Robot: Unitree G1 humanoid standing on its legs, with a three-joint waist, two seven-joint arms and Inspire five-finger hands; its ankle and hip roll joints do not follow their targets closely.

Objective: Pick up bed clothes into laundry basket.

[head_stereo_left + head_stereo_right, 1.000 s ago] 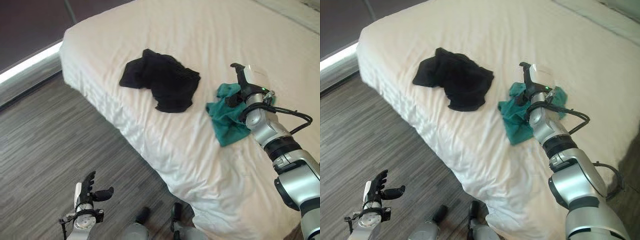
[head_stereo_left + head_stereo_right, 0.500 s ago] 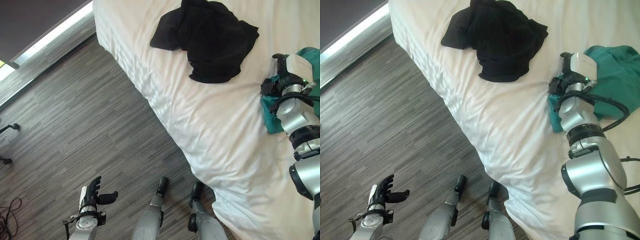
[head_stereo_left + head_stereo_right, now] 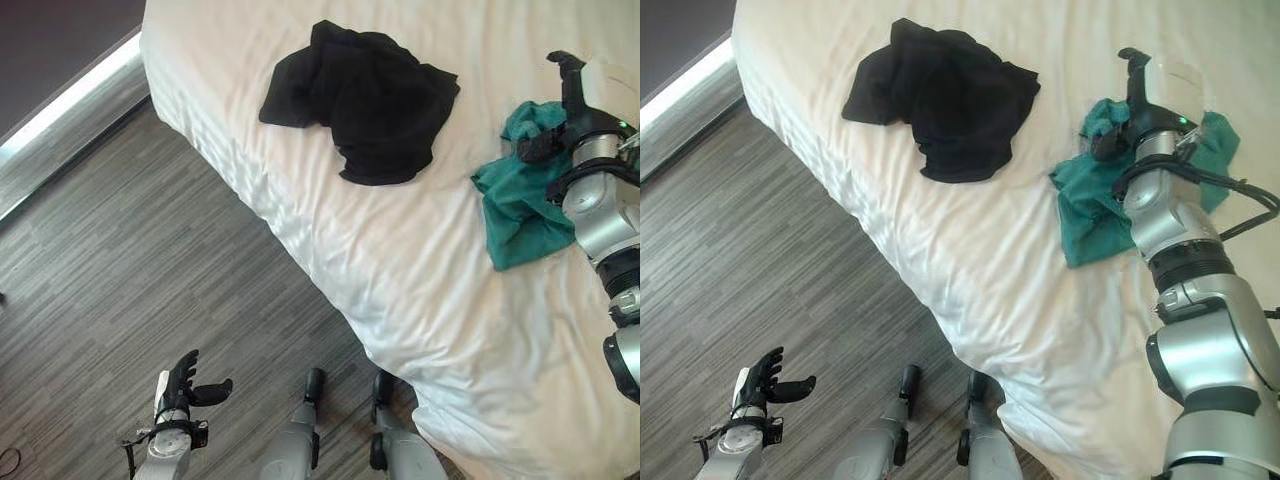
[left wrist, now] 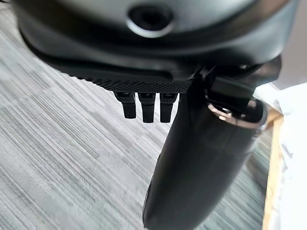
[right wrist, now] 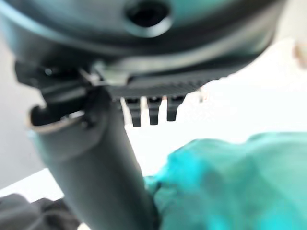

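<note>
- Right hand [image 3: 1145, 95] over the teal garment [image 3: 1090, 215] on the white bed [image 3: 980, 260], fingers straight, holding nothing
- Black garment [image 3: 945, 105] lies well apart
- Left hand [image 3: 180, 385] relaxed above wood floor [image 3: 120, 270]
- No readable writing

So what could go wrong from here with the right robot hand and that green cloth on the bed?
1. The right robot hand sits over the teal cloth with fingers straight, so it may lift off with nothing gripped.
2. The teal cloth lies on wrinkled white bedding; a low grab could pinch the sheet too.
3. The black garment lies apart and could be left behind.
</note>
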